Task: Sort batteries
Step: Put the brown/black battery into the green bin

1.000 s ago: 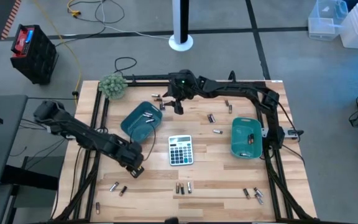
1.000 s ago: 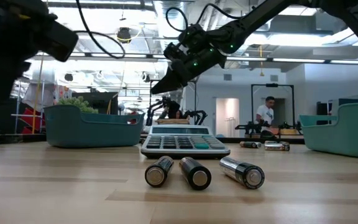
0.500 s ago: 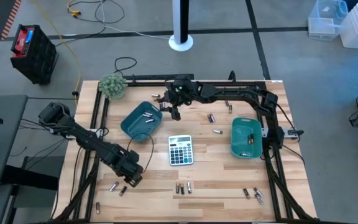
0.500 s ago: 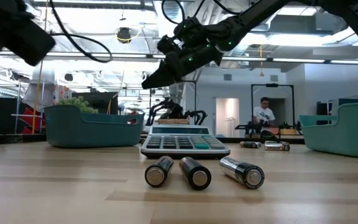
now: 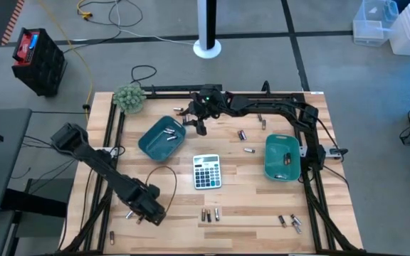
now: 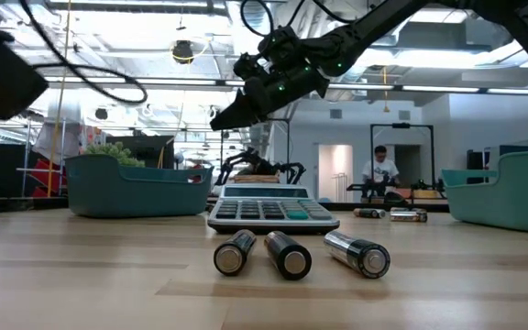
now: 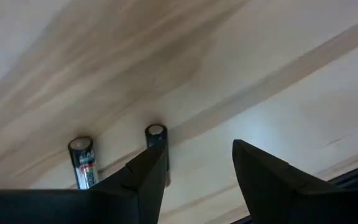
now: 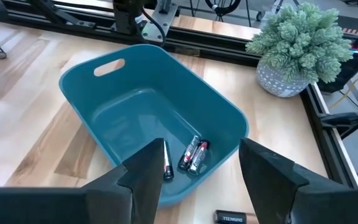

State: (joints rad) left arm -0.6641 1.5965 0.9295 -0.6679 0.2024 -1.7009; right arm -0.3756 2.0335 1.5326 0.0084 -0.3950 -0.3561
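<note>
Batteries lie scattered on the wooden table: three near the front middle [image 5: 211, 214] [image 6: 288, 255], a pair and one more at the near left [image 5: 129, 212], others at the near right [image 5: 289, 222] and the far side [image 5: 243, 134]. My left gripper [image 5: 150, 211] [image 7: 197, 168] points down, open, just above the near-left pair [image 7: 82, 163]; one of its fingers hides part of the second cell [image 7: 156, 132]. My right gripper [image 5: 198, 125] [image 8: 197, 163] hangs open beside the left teal tray [image 5: 162, 137] [image 8: 135, 93], which holds three batteries [image 8: 191, 154]. Neither gripper holds anything.
A grey calculator [image 5: 206, 171] [image 6: 271, 209] sits mid-table. A second teal tray [image 5: 282, 156] with a few batteries stands at the right. A potted plant [image 5: 129, 97] [image 8: 297, 43] stands at the far left corner. A black cable [image 5: 164, 171] loops above the table beside the left arm.
My left gripper has gone toward the table's near edge and down, from beside the calculator to the pair of batteries at the near left, turning about its own axis on the way. The batteries have not moved.
</note>
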